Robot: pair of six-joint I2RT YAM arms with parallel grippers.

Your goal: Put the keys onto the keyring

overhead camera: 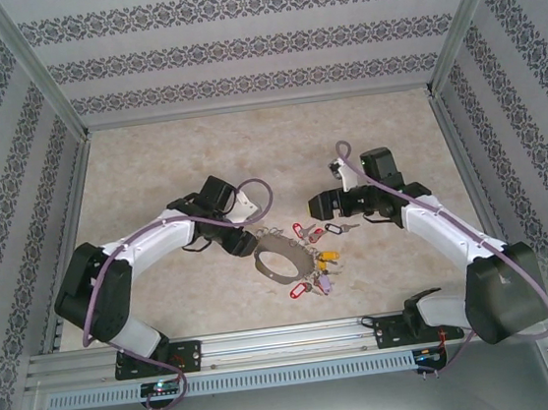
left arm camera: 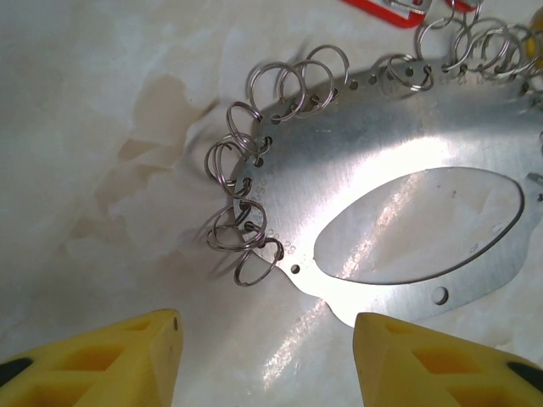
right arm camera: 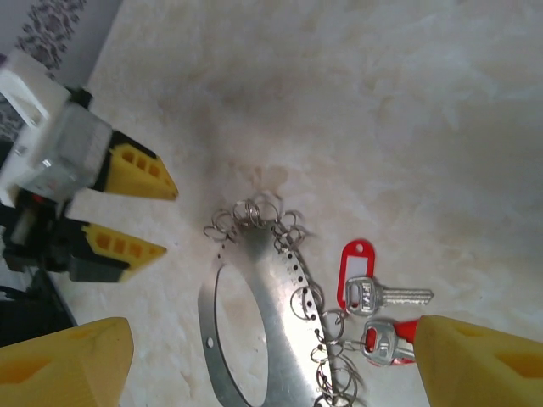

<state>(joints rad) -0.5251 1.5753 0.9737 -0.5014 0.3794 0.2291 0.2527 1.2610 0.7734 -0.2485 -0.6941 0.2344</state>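
**Keyring** (left arm camera: 382, 144): a flat grey plate with an oval hole. It lies on the table (overhead camera: 151, 169), and small wire rings are threaded along its edge.

**Left gripper** (left arm camera: 267, 331): the jaws stand apart and hold nothing. It sits at the keyring's left end. One finger (left arm camera: 441, 360) is just beside the plate's rim; I cannot tell whether they touch.

**Right gripper** (right arm camera: 271, 339): the jaws are spread wide and are empty. It sits over the keyring's far right side.

**Key** (overhead camera: 334, 228): this is the black-tagged one, and it is not held. It lies on the table just beyond the keyring's far right edge, next to the red tags (right arm camera: 356, 267) and under the right gripper.

**Hard to make out:**
- From overhead the key is too small to tell whether it hangs from a ring or lies loose.
- The left wrist view cuts off the keyring's right part.
- The right wrist view cuts off the keyring's lower end.
- The yellow tag (overhead camera: 327, 255) and purple tag (overhead camera: 325, 283) at the keyring's near right edge appear only as small blobs.
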